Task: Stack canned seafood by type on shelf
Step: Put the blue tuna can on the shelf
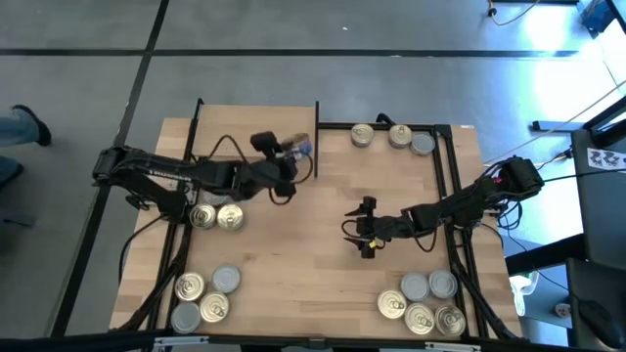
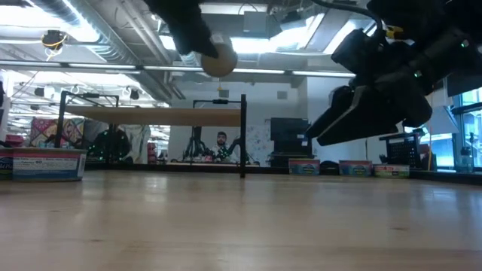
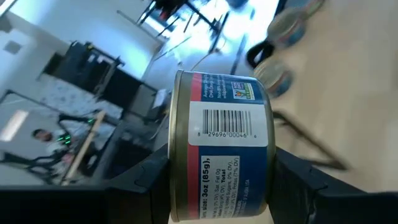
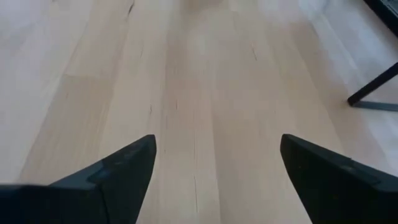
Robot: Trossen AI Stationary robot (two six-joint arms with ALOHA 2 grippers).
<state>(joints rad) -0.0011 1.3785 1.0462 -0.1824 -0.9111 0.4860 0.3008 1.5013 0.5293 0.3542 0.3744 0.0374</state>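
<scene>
My left gripper (image 1: 296, 149) is shut on one tin of canned seafood (image 3: 221, 143), held in the air beside the right end of the shelf (image 1: 249, 132), a light wood board in a black frame at the far left. In the low view the tin (image 2: 218, 60) hangs high above the tabletop. My right gripper (image 1: 360, 227) stands open over bare wood at mid-table, nothing between its fingers (image 4: 118, 171). Other tins stand upright on the tabletop in groups: far right (image 1: 399, 135), left (image 1: 217, 216), near left (image 1: 205, 298), near right (image 1: 423, 303). My left gripper pinches the tin between its two fingers, one finger (image 3: 146, 180) on each flat end (image 3: 179, 155). The tin lies on its side in the hold, its labelled wall with the barcode toward the wrist camera. It is lifted clear of the table and the shelf.
The shelf's black upright post (image 1: 317, 137) stands just right of the held tin. A black frame rail (image 1: 455, 186) runs along the table's right side, past the right arm. Bare wood lies in the middle of the table (image 1: 303, 254).
</scene>
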